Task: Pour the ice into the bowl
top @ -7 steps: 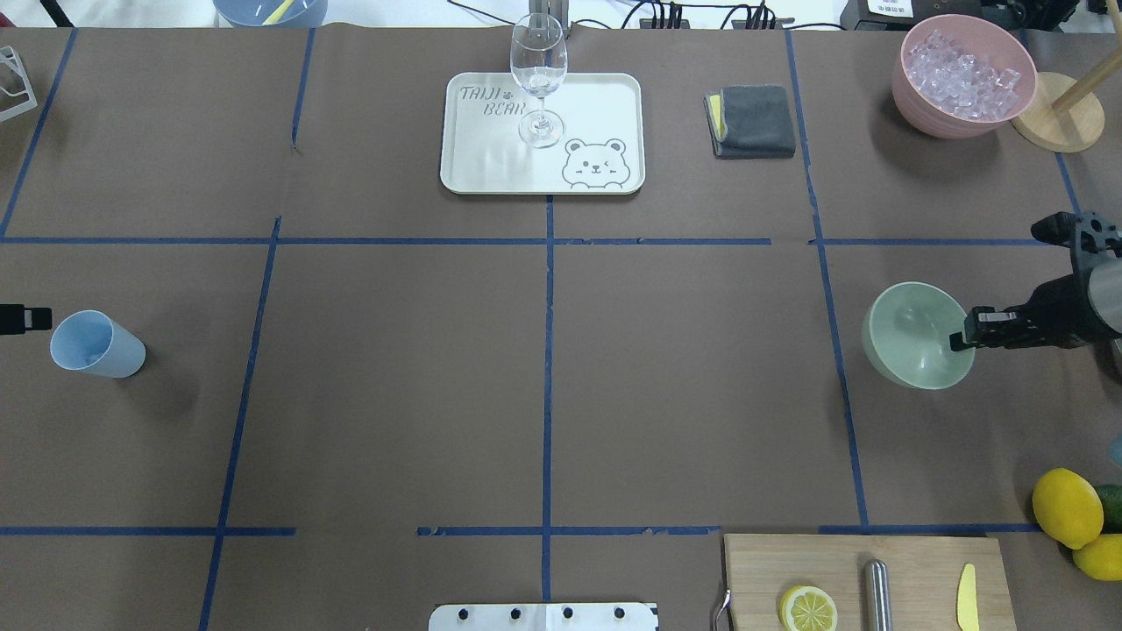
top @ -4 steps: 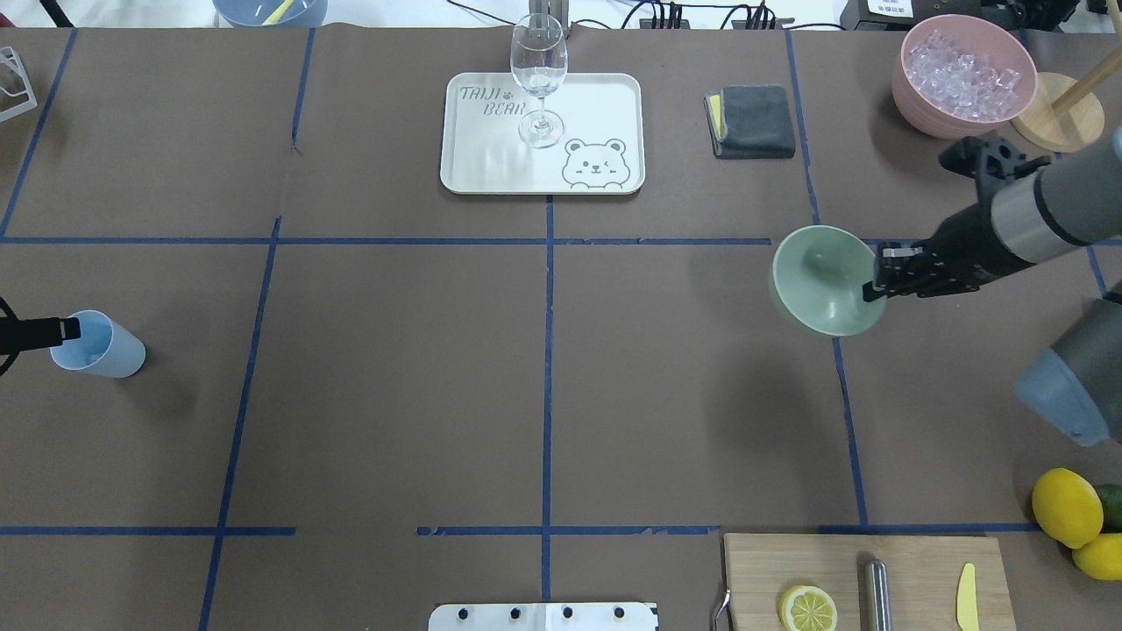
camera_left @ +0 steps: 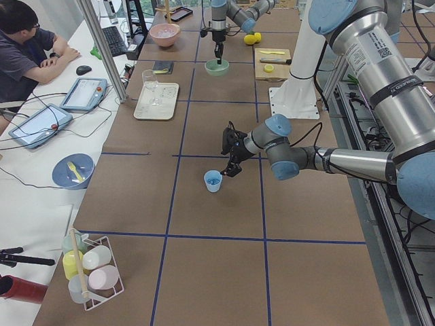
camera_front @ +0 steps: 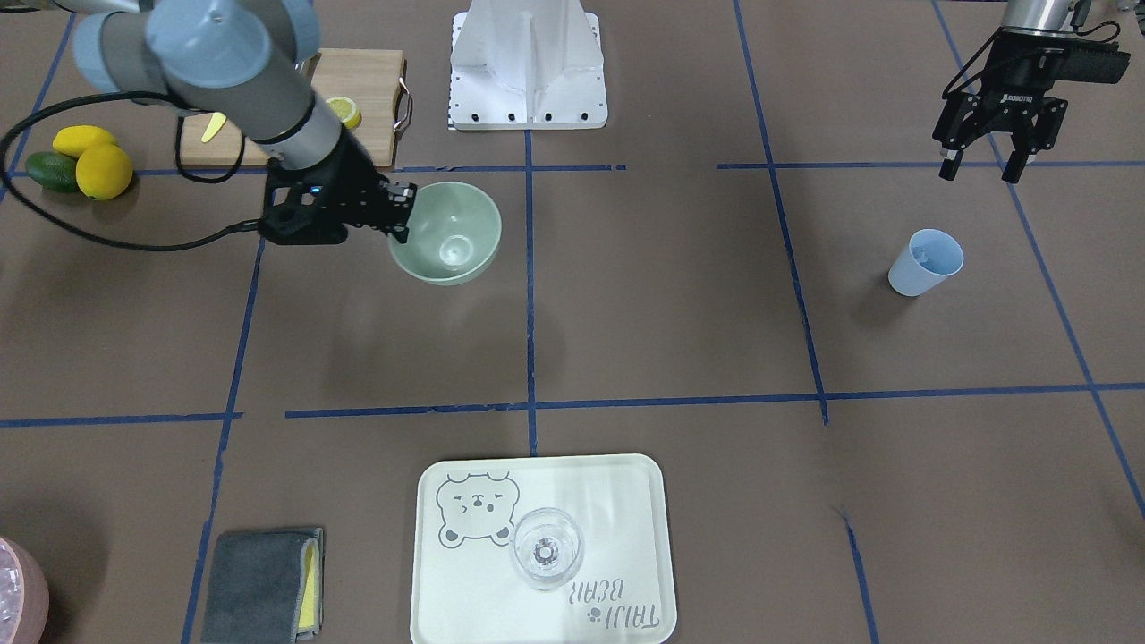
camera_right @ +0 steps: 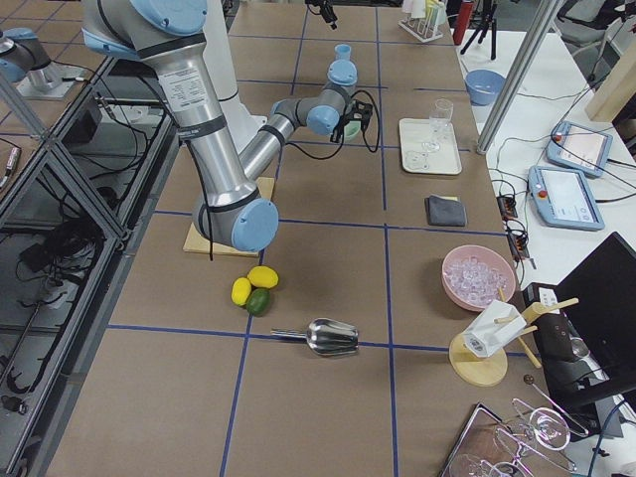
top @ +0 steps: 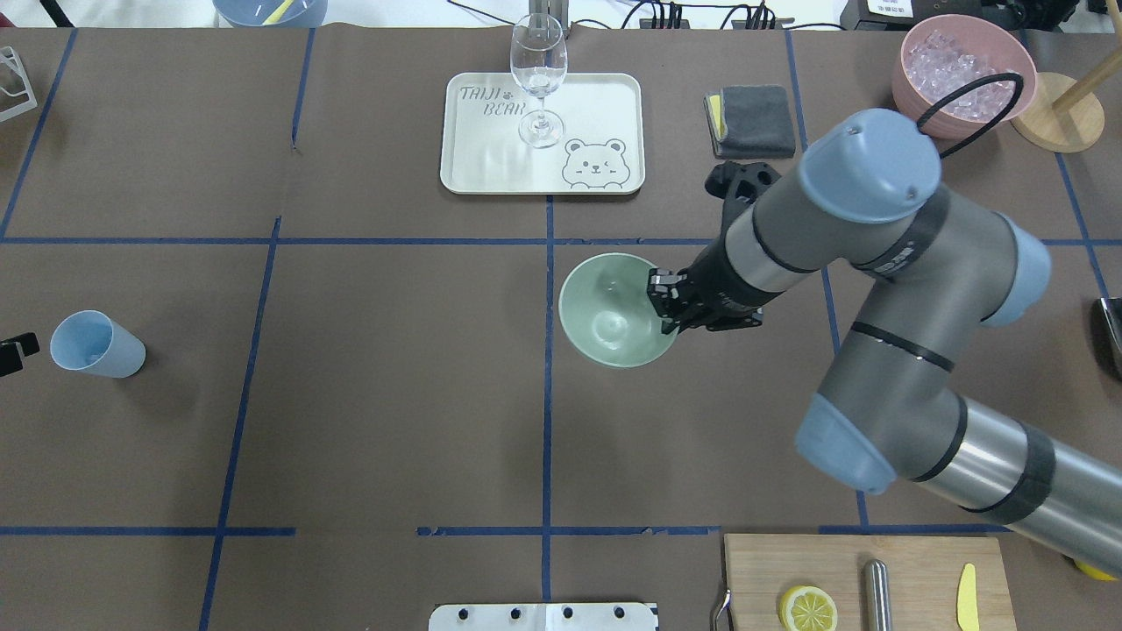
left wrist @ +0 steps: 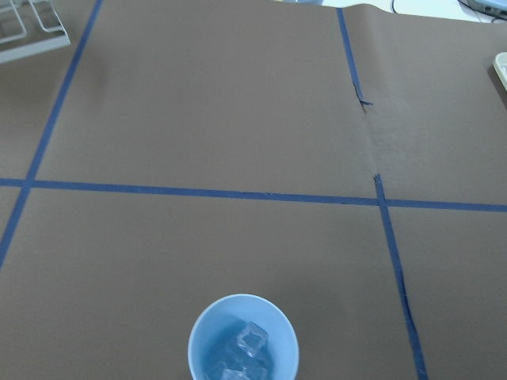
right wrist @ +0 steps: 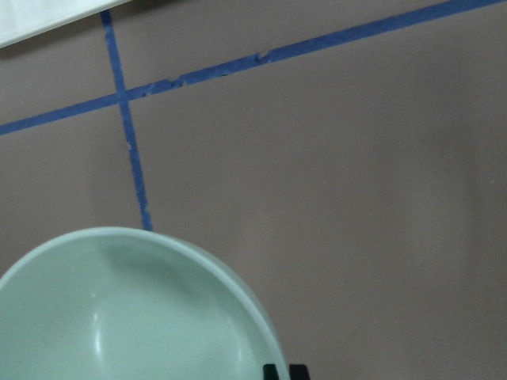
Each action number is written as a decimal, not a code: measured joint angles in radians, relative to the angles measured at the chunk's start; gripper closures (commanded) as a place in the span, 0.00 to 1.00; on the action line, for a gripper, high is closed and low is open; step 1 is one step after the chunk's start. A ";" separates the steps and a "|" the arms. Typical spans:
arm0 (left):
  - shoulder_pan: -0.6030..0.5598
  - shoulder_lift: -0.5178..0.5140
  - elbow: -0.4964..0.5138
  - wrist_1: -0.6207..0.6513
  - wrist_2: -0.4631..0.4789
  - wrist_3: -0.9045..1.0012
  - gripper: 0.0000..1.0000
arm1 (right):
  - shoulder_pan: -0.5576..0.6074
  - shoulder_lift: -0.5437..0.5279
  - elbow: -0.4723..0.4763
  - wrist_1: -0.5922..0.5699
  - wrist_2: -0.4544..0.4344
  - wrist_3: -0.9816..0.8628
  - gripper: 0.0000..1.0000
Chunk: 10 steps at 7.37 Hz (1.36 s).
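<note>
My right gripper (top: 664, 307) is shut on the rim of the pale sage-green bowl (top: 614, 311) and holds it above the table just right of the centre tape line; the bowl (camera_front: 447, 233) looks empty. The ice (left wrist: 245, 344), a few clear cubes, lies in the blue cup (left wrist: 242, 340), which stands upright at the table's left (top: 96, 343). My left gripper (camera_front: 979, 173) is open and empty, apart from the cup (camera_front: 926, 261), which stands beyond it; only its tip (top: 16, 350) shows in the overhead view.
A pink container (top: 964, 74) of clear pieces stands at the far right. A white tray (top: 596, 131) with a stemmed glass (top: 537, 79) is at the far centre, a grey cloth (top: 752, 121) beside it. A cutting board (top: 868, 583) lies at the near right, lemons (camera_front: 89, 161) beyond it.
My right arm has carried the bowl from the table's right side leftward to near the centre line. My left gripper has drawn back a little from the blue cup.
</note>
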 measured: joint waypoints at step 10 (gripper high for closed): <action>0.362 -0.081 0.209 -0.010 0.546 -0.230 0.00 | -0.177 0.498 -0.576 0.024 -0.182 0.101 0.91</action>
